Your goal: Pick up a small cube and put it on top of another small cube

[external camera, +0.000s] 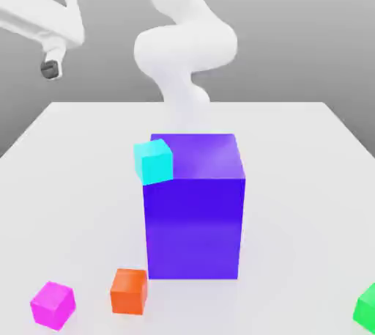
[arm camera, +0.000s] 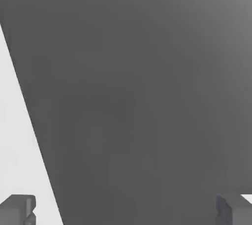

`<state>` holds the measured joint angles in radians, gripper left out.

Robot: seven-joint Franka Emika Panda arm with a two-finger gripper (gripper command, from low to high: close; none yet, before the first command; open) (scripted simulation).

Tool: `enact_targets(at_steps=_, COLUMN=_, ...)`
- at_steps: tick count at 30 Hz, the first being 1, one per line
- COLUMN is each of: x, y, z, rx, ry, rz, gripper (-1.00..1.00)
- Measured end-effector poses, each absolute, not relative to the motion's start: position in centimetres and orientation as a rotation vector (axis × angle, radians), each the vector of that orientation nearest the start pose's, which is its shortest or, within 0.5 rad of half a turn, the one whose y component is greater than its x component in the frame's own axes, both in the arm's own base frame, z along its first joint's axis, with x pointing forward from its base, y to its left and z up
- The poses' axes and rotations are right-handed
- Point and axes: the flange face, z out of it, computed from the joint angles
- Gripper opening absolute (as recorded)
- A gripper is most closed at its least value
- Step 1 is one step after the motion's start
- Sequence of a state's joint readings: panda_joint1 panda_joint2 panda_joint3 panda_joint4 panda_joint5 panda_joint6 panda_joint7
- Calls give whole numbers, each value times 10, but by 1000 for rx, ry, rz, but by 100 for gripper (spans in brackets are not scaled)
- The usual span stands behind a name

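Gripper open and empty; in the hand view the two fingertips sit at opposite edges with a wide gap and nothing between them; behind them only grey backdrop and a sliver of white table edge. In the exterior view the hand hangs high at that view's upper left, off the table's far left corner, one dark fingertip visible below the white housing; well apart from every cube. White arm bends down behind the big blue-purple block, which stands near the table's middle. Cyan cube seen against the block's upper left corner; whether it rests on the block or lies behind it I cannot tell. Orange cube on the table just beside the block's lower left corner, apart from it. The small cube, magenta-pink, lies on the table near the front edge at the exterior view's left, near the orange cube but not touching. Green cube at the front right, partly cut off. Progress, as judged: nothing done yet; magenta cube ungrasped and on the table; no small cube clearly stacked on another. Left to do: bring hand down over the magenta cube, close on it, lift, carry to a second small cube (orange is nearest), set down squarely, release.
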<state>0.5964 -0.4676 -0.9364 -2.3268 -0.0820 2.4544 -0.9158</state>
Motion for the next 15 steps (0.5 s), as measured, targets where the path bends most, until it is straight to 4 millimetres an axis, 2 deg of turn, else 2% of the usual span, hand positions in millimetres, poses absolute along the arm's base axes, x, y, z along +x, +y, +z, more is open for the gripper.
enact_targets(at_steps=8, x=474, y=-208, z=397, rx=-2743, ry=-1478, rz=-606, gripper=0)
enact_targets(at_steps=15, x=478, y=-212, z=320, rx=-2481, ry=-1963, rz=-403, gripper=0)
